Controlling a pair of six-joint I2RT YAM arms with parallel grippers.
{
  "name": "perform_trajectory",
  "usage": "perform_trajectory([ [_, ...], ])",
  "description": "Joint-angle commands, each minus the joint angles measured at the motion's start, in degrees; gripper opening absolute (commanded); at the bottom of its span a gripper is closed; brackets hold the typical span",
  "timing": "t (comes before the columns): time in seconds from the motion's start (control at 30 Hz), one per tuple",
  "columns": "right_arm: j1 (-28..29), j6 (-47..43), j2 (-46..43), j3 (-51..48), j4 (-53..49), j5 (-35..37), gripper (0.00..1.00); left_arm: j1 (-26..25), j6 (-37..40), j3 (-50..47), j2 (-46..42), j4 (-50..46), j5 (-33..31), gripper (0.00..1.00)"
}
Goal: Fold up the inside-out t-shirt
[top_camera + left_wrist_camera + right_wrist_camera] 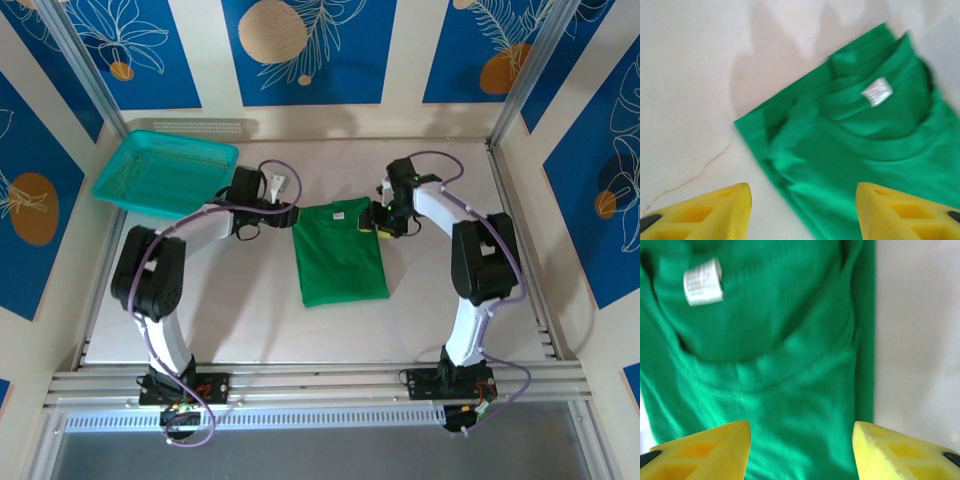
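Far-left corner of the table (250, 320), the teal basket (150, 203) sits out of play. Left gripper (802, 200) hovers at the shirt's left collar corner, fingers parted, holding nothing. The green t-shirt (340, 255) lies mid-table as a broad rectangle, label (876, 92) end toward the far edge. Right gripper (801, 440) is over the right collar corner, also parted and empty. Looks like a collar-to-hem fold next: pinch every layer at both corners, lift level, and lay the edges down matched.
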Motion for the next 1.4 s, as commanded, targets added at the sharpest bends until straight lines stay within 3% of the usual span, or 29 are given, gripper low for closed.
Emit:
perform_trajectory([
  [0.0,1.2,1.8,-5.6,-5.5,3.3,-3.9,0.55,-3.5,-8.8,0.9,-2.4,-9.6,0.3,0.58],
  [0.07,2.2,1.8,-5.7,-8.3,4.8,-5.7,0.53,-6.0,-12.5,-1.6,-1.1,-6.8,8.5,0.58],
  [0.1,2.7,1.8,-5.4,-9.6,5.6,-6.7,0.52,-8.0,-13.0,-3.4,-0.8,-4.8,9.2,0.58],
  [0.4,8.5,7.7,-8.1,-20.4,3.9,-1.8,0.45,-19.7,-14.7,-16.2,-3.8,-4.0,-5.5,0.52],
  [0.63,13.8,19.4,-23.9,-35.4,2.2,-3.4,0.46,-27.4,-23.0,-33.1,-15.4,-3.7,-6.8,0.52],
  [0.7,14.1,20.1,-29.6,-36.0,0.6,-3.9,0.5,-28.2,-23.9,-33.5,-22.5,-9.5,-6.7,0.54],
  [0.8,12.3,11.0,-36.1,-30.6,-2.2,4.7,0.57,-27.9,-18.4,-25.9,-33.1,-20.2,-10.5,0.63],
  [0.83,12.1,6.2,-37.6,-29.1,-0.6,8.2,0.58,-27.8,-15.1,-22.8,-35.2,-22.0,-12.6,0.75],
  [0.87,12.1,0.5,-38.9,-27.7,2.6,12.1,0.62,-27.6,-12.0,-19.4,-36.9,-23.6,-16.4,0.95],
  [0.93,11.7,-13.1,-39.9,-27.0,11.6,12.7,0.67,-26.8,-5.8,-14.2,-37.3,-24.3,-22.9,0.99],
  [1.0,10.5,-25.7,-38.6,-27.3,20.5,8.1,0.76,-24.1,1.4,-8.6,-34.7,-25.0,-25.8,0.99],
  [1.07,7.6,-33.2,-34.6,-24.6,22.0,-0.7,0.79,-17.4,4.8,-3.8,-29.9,-27.2,-19.8,0.99],
  [1.13,3.0,-37.6,-27.9,-17.9,15.3,-10.1,0.79,-10.4,5.8,1.4,-23.1,-31.4,-11.8,1.0],
  [1.17,1.5,-40.2,-24.1,-13.9,9.8,-12.6,0.89,-8.1,7.2,3.8,-19.7,-33.9,-8.7,1.0],
  [1.2,0.9,-42.8,-20.2,-10.7,5.2,-11.8,0.97,-6.8,9.7,5.6,-16.5,-35.8,-6.5,1.0],
  [1.37,0.7,-52.9,-8.8,-3.9,-4.9,-11.1,0.96,-5.5,20.7,7.8,-6.4,-39.1,2.7,1.0],
])
